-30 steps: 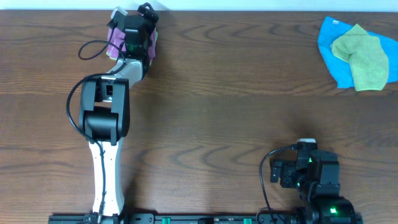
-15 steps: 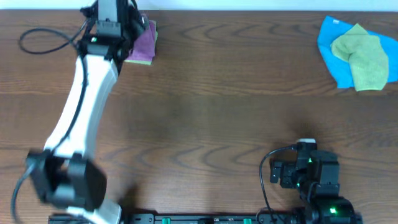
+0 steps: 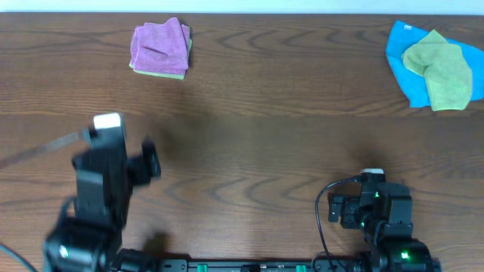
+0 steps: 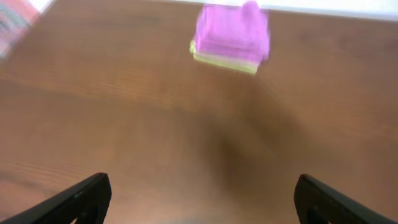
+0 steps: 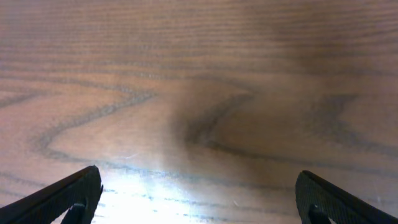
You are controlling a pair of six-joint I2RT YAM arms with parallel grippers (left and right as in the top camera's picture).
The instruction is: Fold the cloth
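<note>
The purple cloth (image 3: 159, 44) lies folded into a small square at the back left of the table, on top of a folded lime-green cloth whose edge (image 3: 163, 73) shows beneath it. In the left wrist view the purple cloth (image 4: 231, 31) is far ahead and blurred. My left gripper (image 4: 202, 179) is open with only bare table between its fingers, well short of the cloth. The left arm (image 3: 102, 181) is blurred at the front left. My right gripper (image 5: 198, 172) is open over bare wood, and its arm (image 3: 378, 208) sits folded at the front right.
A bright blue cloth (image 3: 404, 72) with a crumpled lime-green cloth (image 3: 440, 66) on it lies at the back right corner. The table is dark wood (image 3: 272, 136). A blurred pinkish patch (image 4: 15, 25) shows at the left wrist view's top left corner.
The left arm has pulled back from the purple cloth at the back left to the front left. The cloth stays folded where it was. The right arm has not moved.
</note>
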